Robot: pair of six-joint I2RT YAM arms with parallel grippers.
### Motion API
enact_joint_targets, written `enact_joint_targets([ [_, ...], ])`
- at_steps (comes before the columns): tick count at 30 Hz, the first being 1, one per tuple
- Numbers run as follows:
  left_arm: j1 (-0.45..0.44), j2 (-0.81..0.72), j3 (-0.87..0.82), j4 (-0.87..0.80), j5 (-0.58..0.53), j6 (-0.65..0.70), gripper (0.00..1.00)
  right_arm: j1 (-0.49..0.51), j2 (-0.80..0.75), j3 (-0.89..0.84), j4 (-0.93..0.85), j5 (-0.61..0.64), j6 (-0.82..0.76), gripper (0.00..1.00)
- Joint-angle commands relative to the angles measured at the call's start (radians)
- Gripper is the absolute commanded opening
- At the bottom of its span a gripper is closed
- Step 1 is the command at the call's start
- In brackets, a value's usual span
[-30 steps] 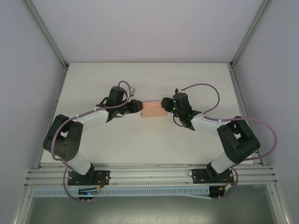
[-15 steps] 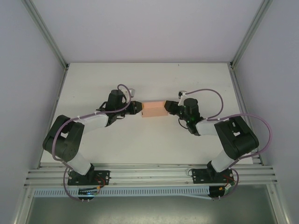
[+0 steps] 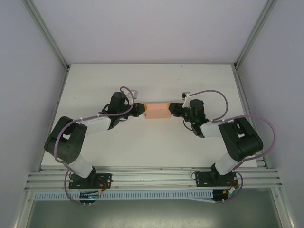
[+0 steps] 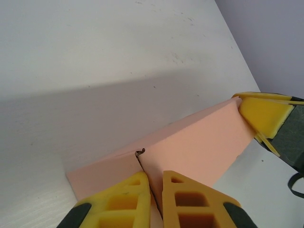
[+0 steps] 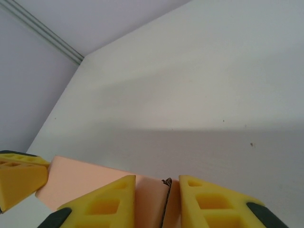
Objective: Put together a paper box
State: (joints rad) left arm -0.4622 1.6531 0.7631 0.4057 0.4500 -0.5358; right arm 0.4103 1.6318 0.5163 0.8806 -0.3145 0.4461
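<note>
The salmon-pink paper box (image 3: 157,111) sits closed as a small flat rectangular block in the middle of the table, held between my two arms. My left gripper (image 3: 141,109) is at its left end. In the left wrist view that gripper (image 4: 154,175) is shut on the thin card edge at the end of the box (image 4: 199,142). My right gripper (image 3: 172,109) is at the right end. Its yellow fingers (image 5: 105,203) are still closing on the folded end of the box (image 5: 76,173) from both sides.
The white table (image 3: 152,142) has bare surface all around the box. Metal frame rails (image 3: 47,35) and grey side walls stand at the left and right, and the far edge lies behind the box. Purple cables loop off both wrists.
The right wrist has shifted slightly to the right and stayed level with the box end. Both grippers have narrowed onto the box ends. The box has barely shifted.
</note>
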Motion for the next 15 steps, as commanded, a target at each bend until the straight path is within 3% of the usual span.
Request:
enact_joint_targets([
  [1,0.011,0.100,-0.106,-0.327,-0.118,0.057,0.00,-0.025,0.118,-0.092,-0.093,-0.032,-0.128,0.21],
  [8,0.011,0.085,-0.127,-0.312,-0.143,0.063,0.00,-0.026,0.161,-0.129,0.003,-0.040,-0.182,0.06],
  [15,0.011,0.098,-0.173,-0.199,-0.112,0.066,0.00,-0.027,0.151,-0.143,0.008,-0.020,-0.175,0.05],
])
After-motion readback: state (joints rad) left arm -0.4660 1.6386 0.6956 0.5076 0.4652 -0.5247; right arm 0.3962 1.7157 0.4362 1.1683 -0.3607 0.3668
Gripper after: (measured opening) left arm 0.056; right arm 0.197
